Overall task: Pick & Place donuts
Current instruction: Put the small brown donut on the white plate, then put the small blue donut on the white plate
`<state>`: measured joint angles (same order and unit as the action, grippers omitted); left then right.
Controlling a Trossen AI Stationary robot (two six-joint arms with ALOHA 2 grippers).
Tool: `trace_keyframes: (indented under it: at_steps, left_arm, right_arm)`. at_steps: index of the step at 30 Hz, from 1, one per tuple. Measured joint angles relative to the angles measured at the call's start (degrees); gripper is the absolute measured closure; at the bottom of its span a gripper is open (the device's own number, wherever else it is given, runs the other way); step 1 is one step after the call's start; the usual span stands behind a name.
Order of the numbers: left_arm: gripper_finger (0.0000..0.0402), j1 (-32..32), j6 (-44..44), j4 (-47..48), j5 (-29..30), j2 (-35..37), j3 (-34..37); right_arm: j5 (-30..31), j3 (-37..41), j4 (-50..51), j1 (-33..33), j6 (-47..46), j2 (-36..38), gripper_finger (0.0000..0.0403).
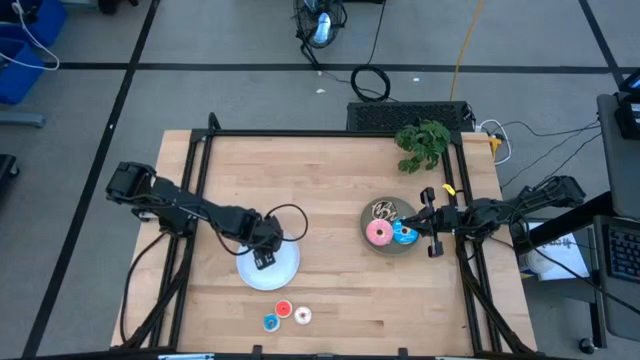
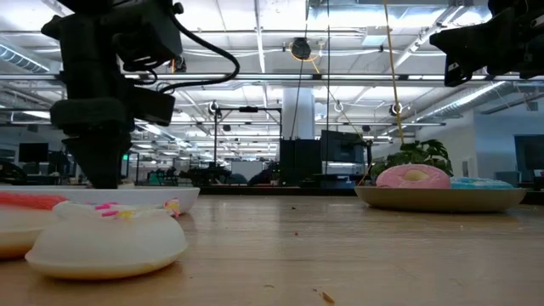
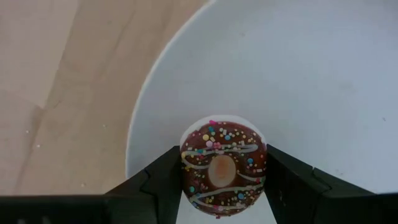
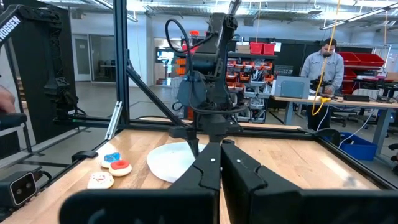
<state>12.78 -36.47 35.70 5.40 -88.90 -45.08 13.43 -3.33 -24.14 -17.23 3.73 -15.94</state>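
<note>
The chocolate-sprinkled donut [image 3: 222,168] sits between the fingers of my left gripper [image 3: 222,186], [image 1: 262,252], over the near-left part of the white plate [image 1: 272,272]. The pink donut [image 1: 378,234] and blue donut [image 1: 404,236] lie flat on the grey plate [image 1: 388,247]. Three mini donuts lie on the wood near the table's near edge: blue [image 1: 270,321], red [image 1: 283,310] and whitish [image 1: 303,316]. My right gripper [image 1: 430,222] hovers shut high over the right part of the grey plate, touching nothing. My left gripper pinches the chocolate-sprinkled donut by its outer rim [image 3: 185,171], one finger on each opposite side, frosting facing up. The fingers [image 3: 163,177] come from above, pointing down at the white plate. Whether the donut rests on the plate or hangs just above it does not show.
A green leafy plant [image 1: 422,143] stands at the far right of the table. A black frame [image 1: 205,140] runs round the table edges. Bare wood lies between the two plates. In the right wrist view a person [image 4: 324,62] stands in the room beyond.
</note>
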Motion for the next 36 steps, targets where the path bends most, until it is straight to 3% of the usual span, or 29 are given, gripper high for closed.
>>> trace_keyframes:
  at_steps: [7,16,22,29,36]
  left_arm:
    - [0.0192,0.1,-0.8,-0.8,-1.1,0.0,0.0]
    - [0.0098,0.1,-0.7,-1.7,-0.3,0.0,0.0]
    - [0.0064,0.1,0.7,0.6,-1.3,0.0,-2.5]
    - [0.0076,2.5,2.6,4.9,-1.8,0.0,-13.8]
    - [0.0133,8.6,-5.4,7.2,-4.7,0.0,-24.6]
  right_arm:
    - [0.0,0.0,0.0,0.0,0.0,0.0,0.0403]
    - [0.0,0.0,0.0,0.0,0.0,0.0,0.0403]
    - [0.0,0.0,0.0,0.0,0.0,0.0,0.0403]
    - [0.0,0.0,0.0,0.0,0.0,0.0,0.0403]
    - [0.0,0.0,0.4,0.0,0.0,0.0,0.0403]
